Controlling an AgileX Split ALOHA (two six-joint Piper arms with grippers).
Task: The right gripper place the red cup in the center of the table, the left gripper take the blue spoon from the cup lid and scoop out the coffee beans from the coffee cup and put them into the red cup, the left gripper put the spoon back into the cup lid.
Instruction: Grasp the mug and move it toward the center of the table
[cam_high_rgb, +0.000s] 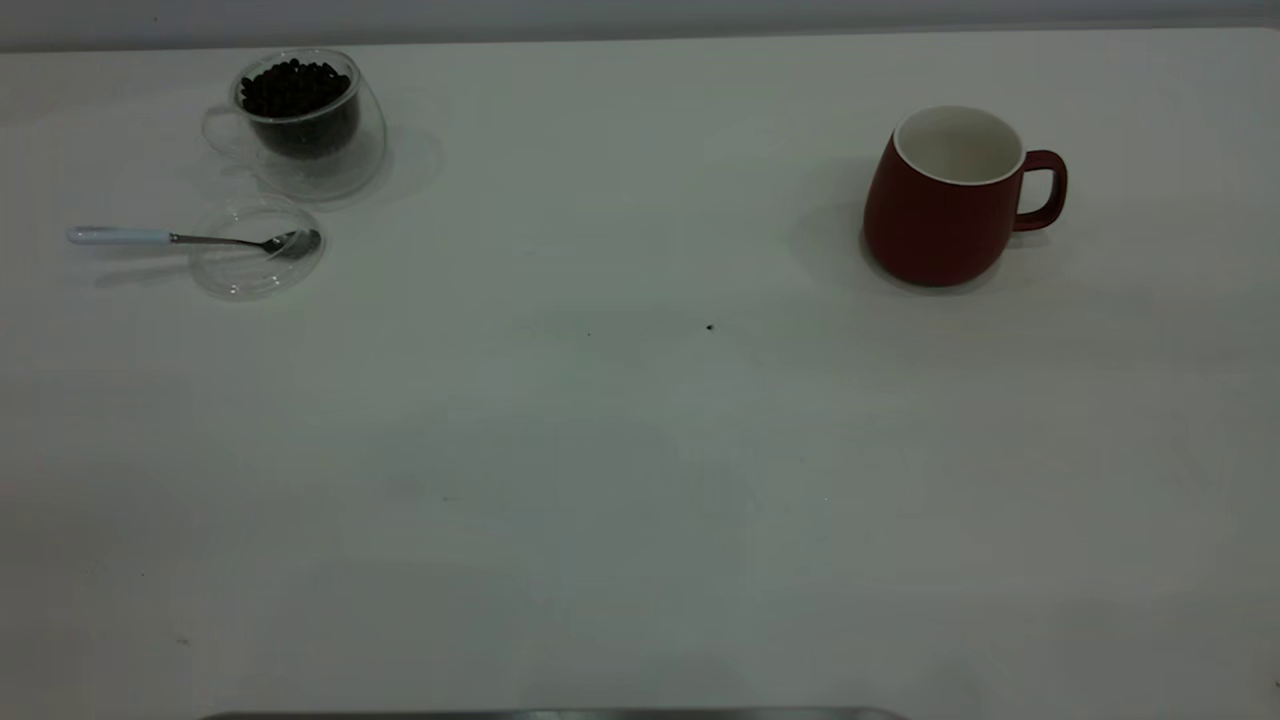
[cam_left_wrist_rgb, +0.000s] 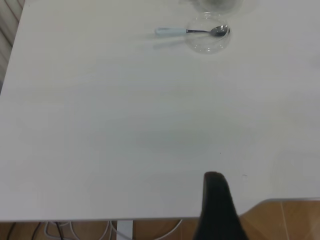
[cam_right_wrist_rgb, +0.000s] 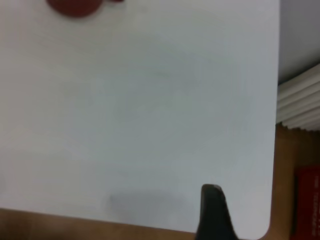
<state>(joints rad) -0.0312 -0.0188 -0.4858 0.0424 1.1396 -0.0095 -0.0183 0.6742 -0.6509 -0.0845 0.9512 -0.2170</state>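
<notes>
- Exterior view: the white surface (cam_high_rgb: 640, 450) is carrying everything. The red cup (cam_high_rgb: 945, 200) is standing upright at the far right, white inside showing, handle pointing to the right edge. The coffee cup (cam_high_rgb: 305, 125) is sitting at the far left, upright, with the coffee beans (cam_high_rgb: 295, 88) heaped inside up to its rim. The cup lid (cam_high_rgb: 255, 248) is lying just in front of it, nearly touching. The blue spoon (cam_high_rgb: 190, 239) is resting with its metal bowl inside the lid and its pale handle sticking out over the surface to the left. A small dark speck (cam_high_rgb: 710, 327) is lying near the middle. Neither arm is showing here.
- Left wrist view: the left gripper (cam_left_wrist_rgb: 216, 210) is hanging over the near edge of the surface, well apart from the spoon (cam_left_wrist_rgb: 192, 31) and lid (cam_left_wrist_rgb: 207, 39). Only one dark finger is showing, so I cannot tell whether it is spread or pressed together.
- Right wrist view: the right gripper (cam_right_wrist_rgb: 214, 215) is hanging at the near corner of the surface, well apart from the red cup (cam_right_wrist_rgb: 75, 7). Again only one finger is showing; its state cannot be told.
</notes>
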